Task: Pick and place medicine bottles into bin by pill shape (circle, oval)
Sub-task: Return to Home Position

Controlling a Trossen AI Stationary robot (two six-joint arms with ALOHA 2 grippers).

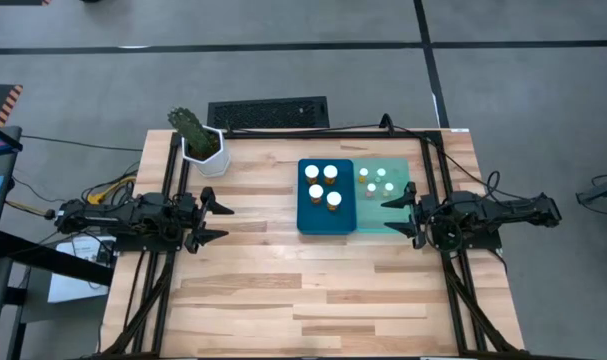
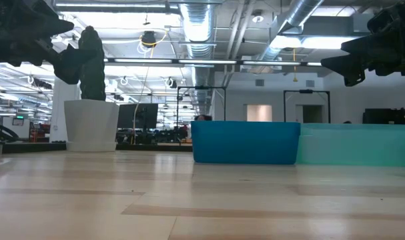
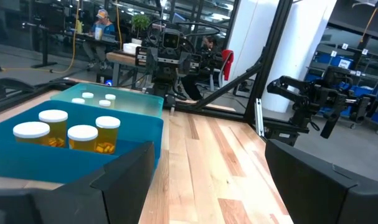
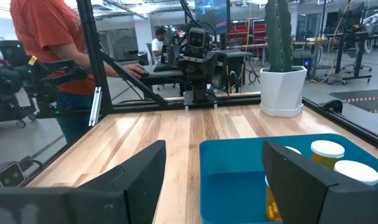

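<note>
**High view.** Your left end effector [image 1: 223,222] hung at centre-left of the frame over bare counter [image 1: 283,290]. Its two fingers were spread and released, grasping nothing. Your right end effector [image 1: 391,218] hung at centre-right, above the right side of the green bin [image 1: 403,168], with its fingers likewise spread and empty.

Between the two arms you had the blue bin [image 1: 308,222] and the green bin side by side, walls touching, with the blue one on the left. Four wide medicine bottles [image 1: 330,172], amber with white caps, stood upright in the upper half of the blue bin. Four narrow medicine bottles [image 1: 381,173] stood in the upper left part of the green bin.

A cactus in a white pot [image 1: 201,148] stood on the counter to the upper left of the bins. A black floor mat lay just past the counter's upper edge.

**Right wrist view.** A person in a red shirt [image 4: 48,37] stood at upper left, beside the counter.
</note>
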